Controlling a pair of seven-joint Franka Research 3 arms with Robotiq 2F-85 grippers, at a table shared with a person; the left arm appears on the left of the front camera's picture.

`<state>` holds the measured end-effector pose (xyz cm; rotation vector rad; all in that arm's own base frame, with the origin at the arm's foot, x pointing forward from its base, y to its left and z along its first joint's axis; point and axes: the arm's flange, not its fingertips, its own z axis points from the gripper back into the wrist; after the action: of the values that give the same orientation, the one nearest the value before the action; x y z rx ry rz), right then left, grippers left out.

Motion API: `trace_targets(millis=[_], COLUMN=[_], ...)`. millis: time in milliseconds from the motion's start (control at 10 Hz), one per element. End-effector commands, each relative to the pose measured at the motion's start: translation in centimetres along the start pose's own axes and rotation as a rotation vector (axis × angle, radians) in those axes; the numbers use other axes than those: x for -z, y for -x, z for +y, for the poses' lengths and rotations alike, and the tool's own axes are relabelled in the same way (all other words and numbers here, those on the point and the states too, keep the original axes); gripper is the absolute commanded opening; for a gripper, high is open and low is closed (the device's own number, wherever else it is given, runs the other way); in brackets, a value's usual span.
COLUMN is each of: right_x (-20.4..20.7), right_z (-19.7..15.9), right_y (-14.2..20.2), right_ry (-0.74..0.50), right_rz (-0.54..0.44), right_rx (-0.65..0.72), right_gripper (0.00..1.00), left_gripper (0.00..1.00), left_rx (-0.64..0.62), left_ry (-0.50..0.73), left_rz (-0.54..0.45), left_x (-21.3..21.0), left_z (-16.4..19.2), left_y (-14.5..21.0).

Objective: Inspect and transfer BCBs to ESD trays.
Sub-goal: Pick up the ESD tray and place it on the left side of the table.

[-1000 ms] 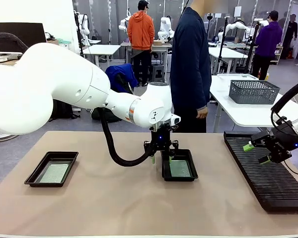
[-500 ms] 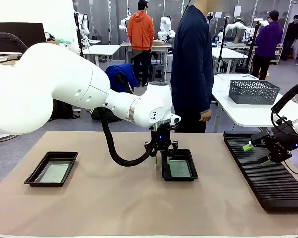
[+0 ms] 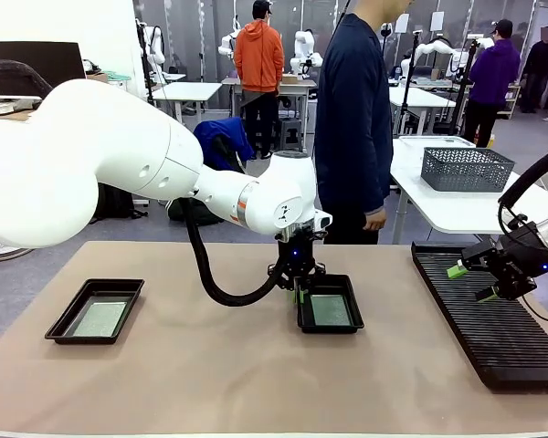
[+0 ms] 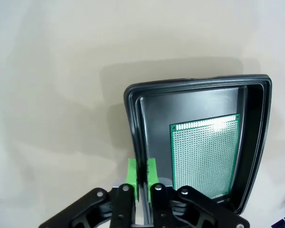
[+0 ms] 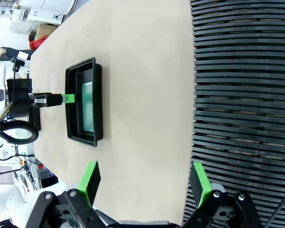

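The left gripper (image 4: pixel 142 176) has its jaws clamped on the rim of the middle ESD tray (image 3: pixel 330 305), which holds a BCB (image 4: pixel 205 159). A second tray (image 3: pixel 95 310) with a board lies well apart. The right gripper (image 5: pixel 145 183) hangs open-jawed above the slotted rack (image 3: pixel 489 315) on the worktop (image 3: pixel 210 365).

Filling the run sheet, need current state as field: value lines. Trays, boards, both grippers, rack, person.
left gripper: shut on the rim of the middle ESD tray
middle tray content: one BCB lying flat inside
left ESD tray: on the table, one board inside, untouched
right gripper: open, empty, over the far part of the slotted rack
person: standing at the far side, hands off the table
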<state>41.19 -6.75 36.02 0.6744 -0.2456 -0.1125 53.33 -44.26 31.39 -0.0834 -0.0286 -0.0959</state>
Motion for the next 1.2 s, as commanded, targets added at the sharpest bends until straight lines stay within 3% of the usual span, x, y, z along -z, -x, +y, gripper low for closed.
trace_targets(millis=[0,500,600,1100], right_x=[-0.13,-0.13,-0.13,-0.13], right_z=[0.16,0.16,0.16,0.16], right_y=[-0.03,-0.03,-0.03,-0.03], right_ry=[0.005,0.005,0.005,0.005], right_rz=[-0.003,-0.003,-0.003,-0.003], right_rx=[0.021,0.021,0.021,0.021], right_gripper=[1.00,1.00,1.00,1.00], left_gripper=[0.00,0.00,0.00,0.00], left_rx=[0.016,0.006,0.000,0.000], left_ry=[0.005,0.048,0.004,0.004], left_rz=[-0.018,-0.017,-0.005,-0.005], left_x=[0.17,0.15,-0.05,-0.05], left_z=[0.50,0.61,-0.03,-0.03], left_y=[0.17,0.18,-0.05,-0.05])
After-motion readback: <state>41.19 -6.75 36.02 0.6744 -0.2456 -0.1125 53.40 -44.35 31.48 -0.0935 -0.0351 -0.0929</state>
